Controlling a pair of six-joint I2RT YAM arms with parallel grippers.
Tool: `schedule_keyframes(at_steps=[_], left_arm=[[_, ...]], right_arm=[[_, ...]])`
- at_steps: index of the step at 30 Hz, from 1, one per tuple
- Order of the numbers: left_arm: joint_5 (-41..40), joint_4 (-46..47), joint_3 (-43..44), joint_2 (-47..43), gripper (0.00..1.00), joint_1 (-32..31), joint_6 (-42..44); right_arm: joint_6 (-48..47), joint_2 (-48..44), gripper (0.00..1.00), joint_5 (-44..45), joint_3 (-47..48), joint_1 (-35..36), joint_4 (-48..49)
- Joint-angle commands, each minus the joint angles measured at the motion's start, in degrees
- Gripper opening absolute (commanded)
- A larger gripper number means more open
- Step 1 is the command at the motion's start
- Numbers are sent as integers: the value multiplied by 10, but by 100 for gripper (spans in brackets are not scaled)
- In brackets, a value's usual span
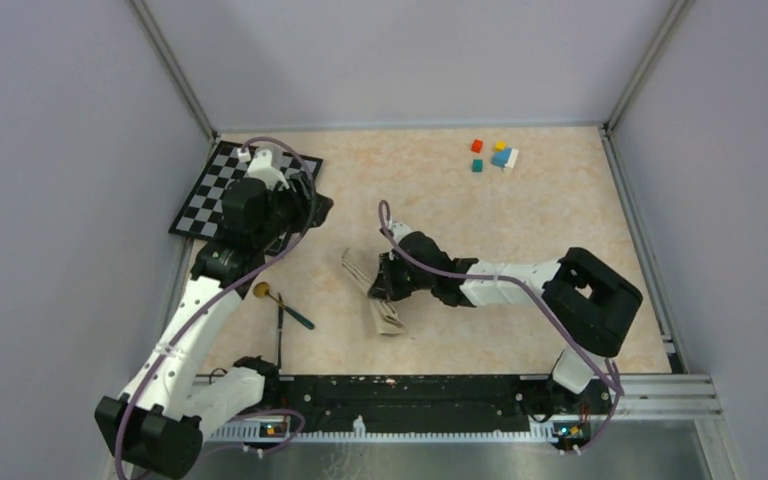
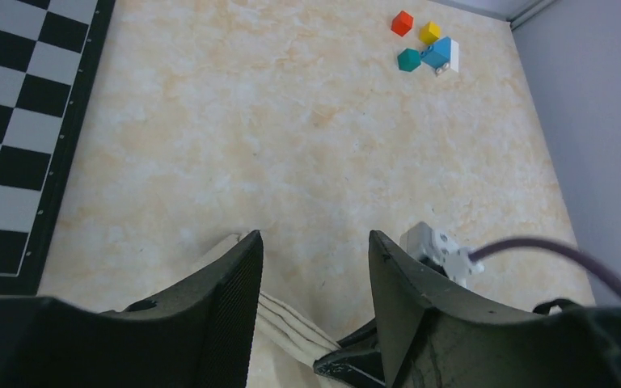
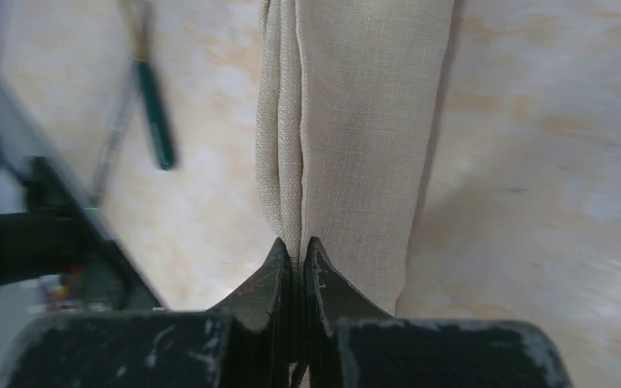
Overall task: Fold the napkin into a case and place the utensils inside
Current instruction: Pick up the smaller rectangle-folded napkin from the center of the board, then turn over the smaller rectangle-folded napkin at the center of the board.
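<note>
The napkin (image 1: pixel 388 320) is already folded into a narrow layered strip. It lies slantwise on the bench (image 1: pixel 520 230), off to the right of the checkerboard (image 1: pixel 205 195) and closer to the arm bases. The right hand (image 3: pixel 295 252) is pinched tight on the strip's layered edge, fingers basically touching. The left hand (image 2: pixel 315 242) hangs by the checkerboard's right edge, about half open with nothing in it. The utensils (image 1: pixel 280 335) lie loose on the bench just on the near side of the checkerboard, including the one with the teal handle (image 3: pixel 154 113). The coloured cubes (image 1: pixel 495 155) sit way off to the checkerboard's right.
</note>
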Motion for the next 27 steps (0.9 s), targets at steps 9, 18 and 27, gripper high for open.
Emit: schedule_keyframes(at_steps=[9, 18, 27], left_arm=[[60, -95, -23, -65, 55, 0, 17], [121, -54, -60, -44, 54, -1, -18], [185, 27, -102, 50, 54, -31, -54]], right_arm=[[476, 161, 0, -306, -177, -78, 707], [480, 206, 0, -342, -276, -170, 823], [272, 85, 42, -444, -338, -332, 562]])
